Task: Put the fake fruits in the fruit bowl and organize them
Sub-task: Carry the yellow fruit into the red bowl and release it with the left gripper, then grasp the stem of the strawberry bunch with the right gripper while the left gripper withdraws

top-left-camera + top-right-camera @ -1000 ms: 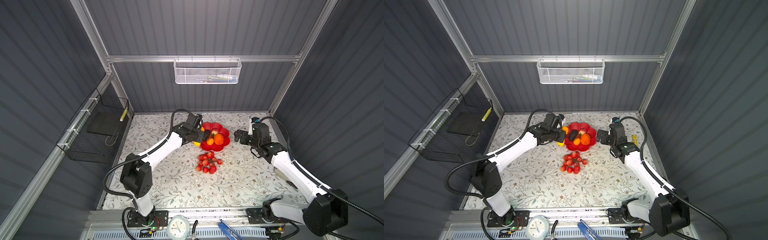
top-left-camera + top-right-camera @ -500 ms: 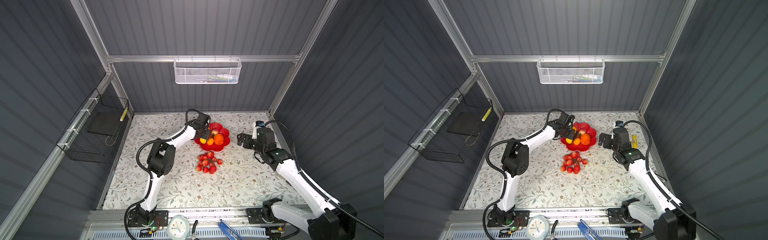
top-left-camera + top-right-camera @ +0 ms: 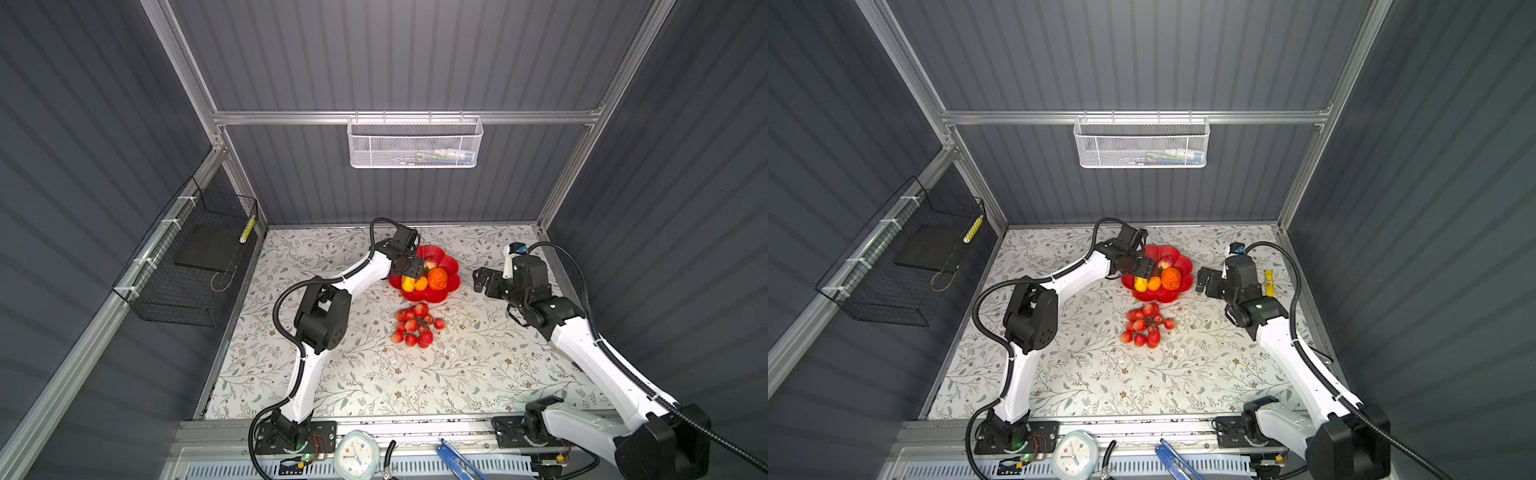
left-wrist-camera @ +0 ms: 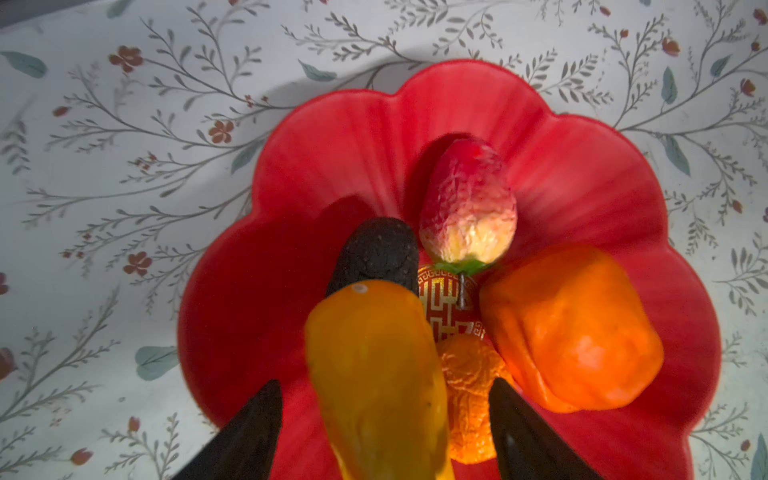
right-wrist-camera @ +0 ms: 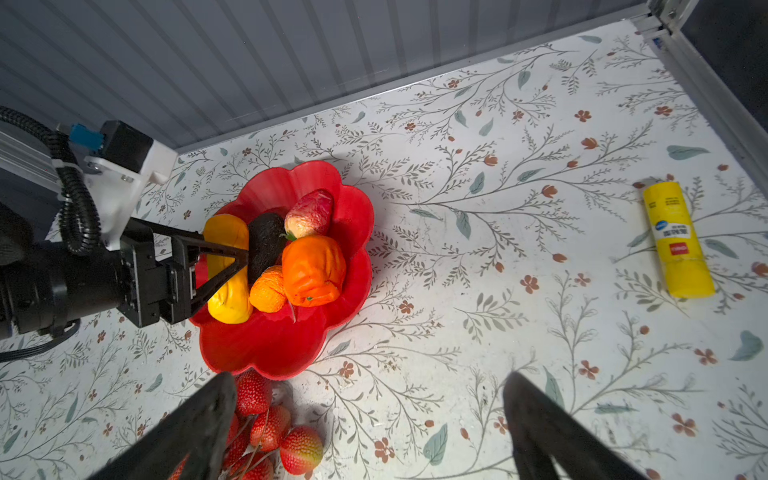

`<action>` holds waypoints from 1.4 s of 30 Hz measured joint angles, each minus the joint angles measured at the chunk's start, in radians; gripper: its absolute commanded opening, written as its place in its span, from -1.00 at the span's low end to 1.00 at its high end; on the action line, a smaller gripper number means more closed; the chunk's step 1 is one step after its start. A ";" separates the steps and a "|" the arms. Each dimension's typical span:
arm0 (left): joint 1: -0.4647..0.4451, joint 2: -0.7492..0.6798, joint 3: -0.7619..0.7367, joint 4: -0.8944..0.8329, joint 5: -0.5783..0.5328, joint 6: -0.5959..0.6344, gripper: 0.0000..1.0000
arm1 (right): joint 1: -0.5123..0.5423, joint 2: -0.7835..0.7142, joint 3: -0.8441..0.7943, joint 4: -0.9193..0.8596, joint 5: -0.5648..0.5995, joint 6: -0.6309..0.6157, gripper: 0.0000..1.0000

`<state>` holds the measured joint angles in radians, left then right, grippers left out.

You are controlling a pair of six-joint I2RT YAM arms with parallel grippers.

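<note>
The red scalloped fruit bowl [image 3: 451, 266] [image 3: 1183, 262] [image 4: 353, 137] [image 5: 274, 345] holds a yellow elongated fruit [image 4: 374, 374] [image 5: 226, 291], a dark avocado [image 4: 376, 253] [image 5: 264, 245], a pink-cream peach [image 4: 467, 208] [image 5: 309, 214], a small orange [image 4: 465, 395] [image 5: 268, 291] and a blocky orange fruit [image 4: 573, 328] [image 5: 313, 270]. My left gripper [image 3: 413, 269] [image 3: 1144, 267] [image 4: 385, 383] [image 5: 245, 257] is open over the bowl, its jaws on either side of the yellow fruit with gaps. The red fruit bunch [image 3: 415, 326] [image 3: 1146, 326] [image 5: 266, 432] lies on the table in front of the bowl. My right gripper [image 3: 478, 280] [image 3: 1200, 282] [image 5: 370, 378] hangs open and empty to the right of the bowl.
A small yellow tube [image 3: 1269, 282] [image 5: 677, 241] lies near the right wall. A white mesh basket [image 3: 415, 141] hangs on the back wall. On the left wall hangs a black wire basket [image 3: 187, 266]. Floral cloth covers the table.
My left gripper has carried the yellow fruit over the bowl and opened, leaving the fruit lying in it. The right arm has drawn back a little to the right.
</note>
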<state>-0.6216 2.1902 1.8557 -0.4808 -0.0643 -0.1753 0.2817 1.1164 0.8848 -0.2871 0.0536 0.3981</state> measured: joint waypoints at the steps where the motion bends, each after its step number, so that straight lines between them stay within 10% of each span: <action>1: 0.002 -0.028 -0.019 0.012 -0.017 0.000 0.70 | 0.002 0.010 0.003 0.000 -0.012 0.002 0.95; 16: 0.163 -0.815 -0.792 0.389 -0.337 -0.081 0.99 | 0.404 0.197 0.050 -0.035 -0.069 0.093 0.83; 42: 0.193 -0.917 -1.003 0.438 -0.272 -0.195 0.99 | 0.544 0.435 0.107 -0.095 0.003 0.170 -0.03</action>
<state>-0.4282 1.2736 0.8532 -0.0425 -0.3359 -0.3706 0.8257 1.5509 0.9916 -0.3817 0.0566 0.5682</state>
